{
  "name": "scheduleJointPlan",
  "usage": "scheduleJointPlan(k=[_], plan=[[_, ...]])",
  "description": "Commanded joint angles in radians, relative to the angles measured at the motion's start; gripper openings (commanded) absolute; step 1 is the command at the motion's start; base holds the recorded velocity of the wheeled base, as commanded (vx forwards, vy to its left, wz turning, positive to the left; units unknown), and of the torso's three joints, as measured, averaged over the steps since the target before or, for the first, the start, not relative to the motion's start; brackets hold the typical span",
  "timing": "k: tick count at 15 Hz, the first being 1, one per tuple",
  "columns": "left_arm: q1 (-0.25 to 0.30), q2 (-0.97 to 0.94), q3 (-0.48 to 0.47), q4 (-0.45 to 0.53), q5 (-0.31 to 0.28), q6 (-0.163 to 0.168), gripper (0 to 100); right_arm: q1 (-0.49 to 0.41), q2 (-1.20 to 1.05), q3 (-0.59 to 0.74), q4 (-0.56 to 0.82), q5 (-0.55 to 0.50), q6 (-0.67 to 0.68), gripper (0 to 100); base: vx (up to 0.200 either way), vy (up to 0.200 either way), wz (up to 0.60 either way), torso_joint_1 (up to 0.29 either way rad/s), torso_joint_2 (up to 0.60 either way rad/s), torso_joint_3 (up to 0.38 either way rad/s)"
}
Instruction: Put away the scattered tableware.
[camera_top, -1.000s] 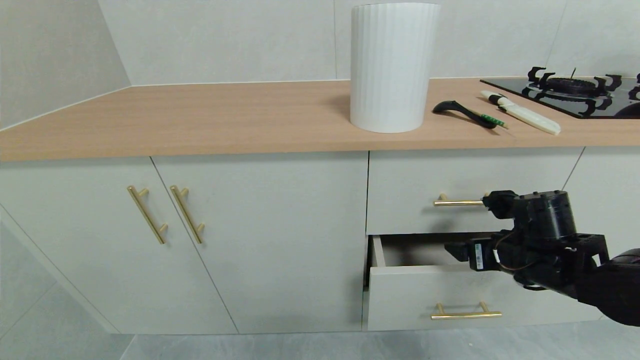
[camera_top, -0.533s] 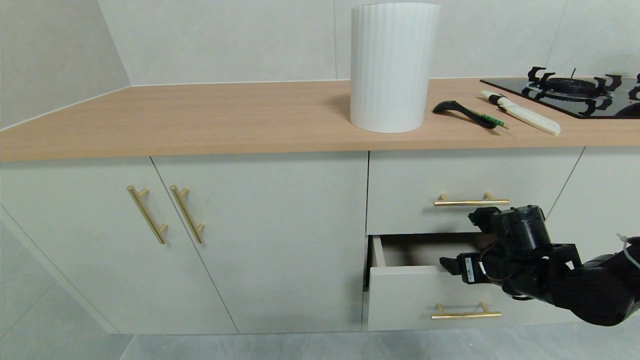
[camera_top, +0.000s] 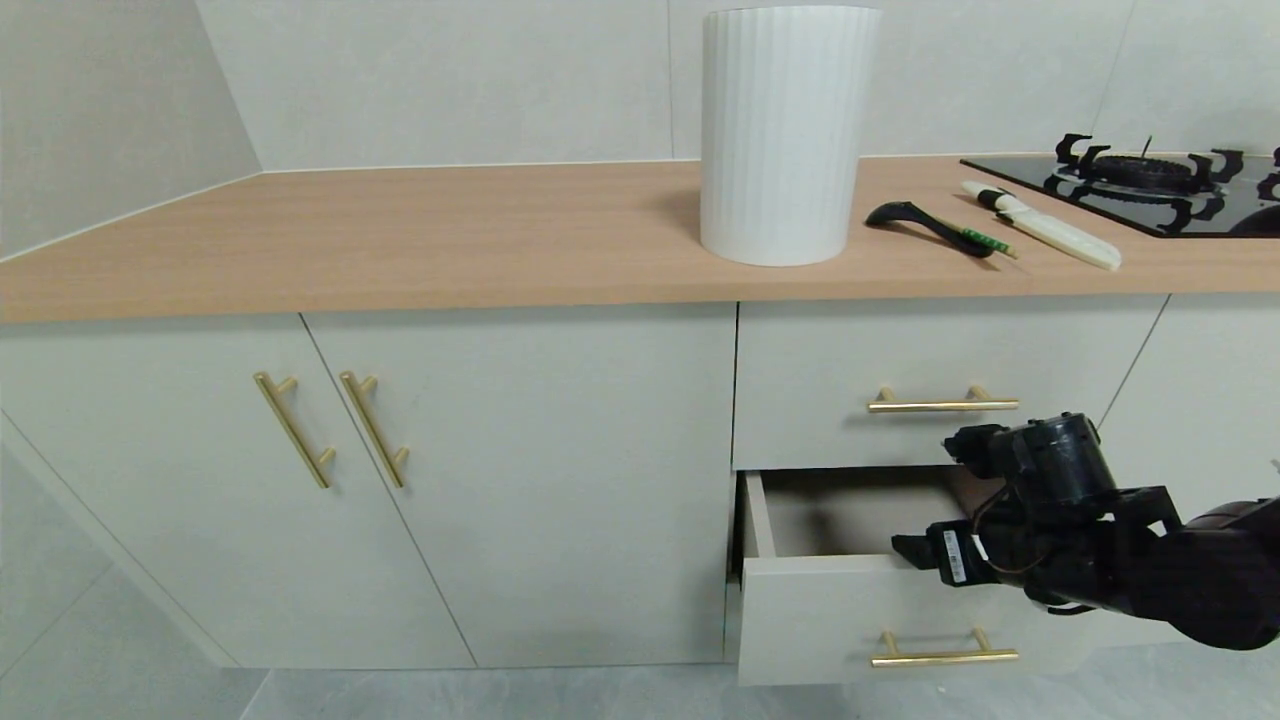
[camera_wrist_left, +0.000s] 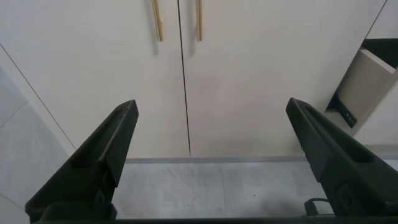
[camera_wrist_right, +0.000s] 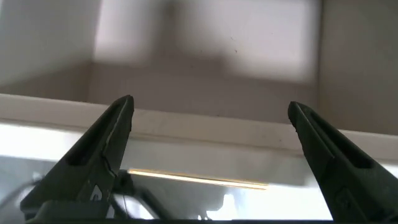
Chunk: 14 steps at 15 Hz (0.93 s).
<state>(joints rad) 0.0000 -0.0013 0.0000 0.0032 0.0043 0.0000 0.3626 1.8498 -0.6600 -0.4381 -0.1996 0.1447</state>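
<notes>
Two pieces at least, black spoon (camera_top: 925, 224) and white knife (camera_top: 1040, 228), lie on the desk (camera_top: 400, 240), neither stowed. Lower drawer (camera_top: 850, 600) part open. Right gripper (camera_wrist_right: 211, 106) at its front lip, jaws wide. Left gripper (camera_wrist_left: 211, 109) jaws wide too, empty. I judge all the picking is left.

Two drawers (camera_top: 940, 350), two cupboard doors (camera_top: 560, 480), one canister (camera_top: 785, 135), one spoon (camera_top: 925, 225), one knife (camera_top: 1050, 230).

countertop (camera_top: 400, 235): matt wood | drawer handle (camera_top: 944, 657): brushed brass | hob (camera_top: 1150, 195): glossy black
</notes>
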Motion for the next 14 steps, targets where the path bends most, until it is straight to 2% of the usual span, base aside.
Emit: scheduleJointPlan(k=[1, 3, 6, 7, 14], plan=[[0.0, 0.001, 0.0, 0.0, 0.0, 0.0, 100, 0.012, -0.04, -0.004, 0.021, 0.0, 0.0, 100, 0.0, 0.0, 0.0, 0.0, 0.0, 0.0], [0.0, 0.001, 0.0, 0.0, 0.0, 0.0, 100, 0.029, -0.063, -0.01, 0.085, 0.002, -0.002, 100, 0.0, 0.0, 0.0, 0.0, 0.0, 0.0], [0.0, 0.001, 0.0, 0.0, 0.0, 0.0, 100, 0.052, -0.119, -0.03, 0.252, 0.035, -0.016, 100, 0.0, 0.0, 0.0, 0.0, 0.0, 0.0], [0.0, 0.001, 0.0, 0.0, 0.0, 0.0, 100, 0.064, -0.152, -0.047, 0.352, 0.057, -0.027, 100, 0.0, 0.0, 0.0, 0.0, 0.0, 0.0], [0.0, 0.001, 0.0, 0.0, 0.0, 0.0, 100, 0.105, -0.207, -0.05, 0.648, 0.065, -0.175, 100, 0.0, 0.0, 0.0, 0.0, 0.0, 0.0]])
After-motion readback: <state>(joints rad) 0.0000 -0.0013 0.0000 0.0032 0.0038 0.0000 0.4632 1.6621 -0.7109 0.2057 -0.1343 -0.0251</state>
